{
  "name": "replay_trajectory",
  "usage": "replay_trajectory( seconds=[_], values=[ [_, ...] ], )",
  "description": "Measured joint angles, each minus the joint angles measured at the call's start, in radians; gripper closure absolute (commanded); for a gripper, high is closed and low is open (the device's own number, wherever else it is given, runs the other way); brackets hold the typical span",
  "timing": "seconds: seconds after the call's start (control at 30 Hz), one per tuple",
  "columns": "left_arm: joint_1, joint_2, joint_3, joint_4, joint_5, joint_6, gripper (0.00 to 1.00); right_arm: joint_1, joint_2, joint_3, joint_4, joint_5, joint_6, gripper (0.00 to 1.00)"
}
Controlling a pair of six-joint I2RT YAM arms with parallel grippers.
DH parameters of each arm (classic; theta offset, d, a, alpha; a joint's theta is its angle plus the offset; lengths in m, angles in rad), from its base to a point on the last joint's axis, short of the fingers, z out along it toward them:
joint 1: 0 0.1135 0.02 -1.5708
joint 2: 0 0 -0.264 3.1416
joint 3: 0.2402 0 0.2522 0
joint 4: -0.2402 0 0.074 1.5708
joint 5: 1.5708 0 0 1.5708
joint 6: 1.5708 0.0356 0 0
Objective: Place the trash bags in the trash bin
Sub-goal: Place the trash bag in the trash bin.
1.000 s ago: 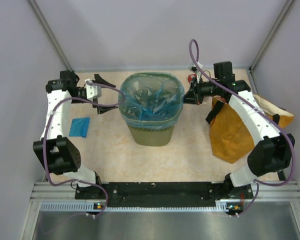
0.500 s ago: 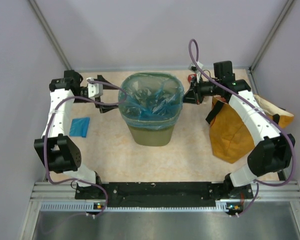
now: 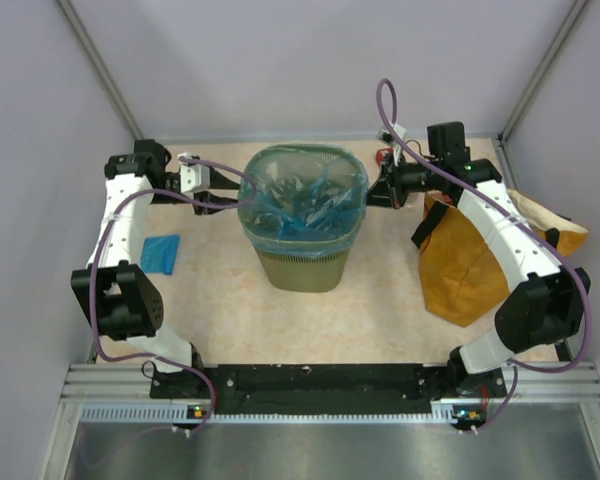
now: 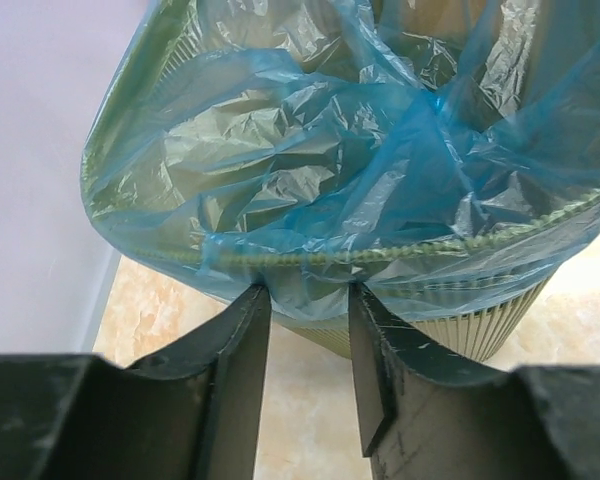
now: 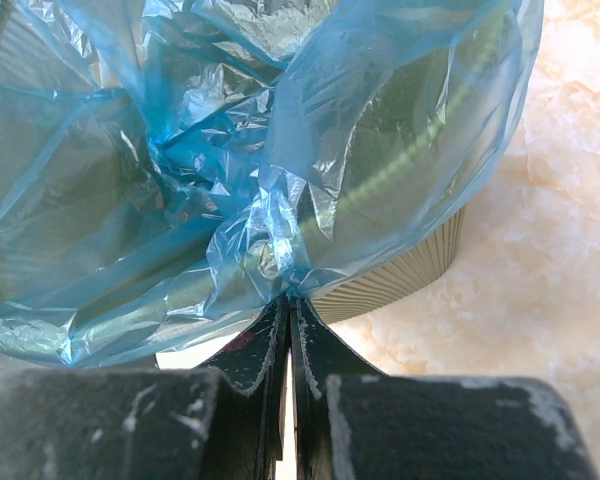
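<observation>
Top external view: nearest the camera, two arms rose from the front edge of the table (image 3: 380, 320). One folded blue bag (image 3: 160, 253) lay flat on the table at nine o'clock from the bin (image 3: 300, 268), well apart from it. The one bin stood mid-table, and one big blue bag (image 3: 302, 200) lined it, its film pulled over the rim. One orange sack (image 3: 455, 280) stood at three o'clock from the bin, under the right arm. Farther back, the left gripper (image 3: 228, 191) met the bin's rim at ten o'clock and the right gripper (image 3: 373, 193) met it at two o'clock.

In the left wrist view, the left jaws stood partly spread, side by side outside the big blue bag's overhanging edge at the rim, with a gap between them. In the right wrist view, the right jaws were pressed together, pinching a bunched fold of the big blue bag just outside the rim.

A second before, the left jaws had been spread wide and short of the rim; they had since narrowed and moved in. The right gripper, the bin and both bags had not shifted.
</observation>
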Motion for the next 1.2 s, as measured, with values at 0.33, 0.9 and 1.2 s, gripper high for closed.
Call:
replay_trajectory(
  seconds=[0.33, 0.9, 1.2],
  values=[
    [-0.01, 0.0, -0.011, 0.0, -0.005, 0.005, 1.0, 0.0, 0.0, 0.008, -0.005, 0.0, -0.001, 1.0],
    [-0.011, 0.0, -0.06, 0.0, -0.071, -0.002, 1.0, 0.0, 0.0, -0.01, 0.003, 0.028, -0.036, 1.0],
    [-0.012, 0.006, -0.06, 0.0, -0.057, -0.004, 1.0, 0.0, 0.0, -0.122, 0.016, 0.06, -0.061, 1.0]
  ],
)
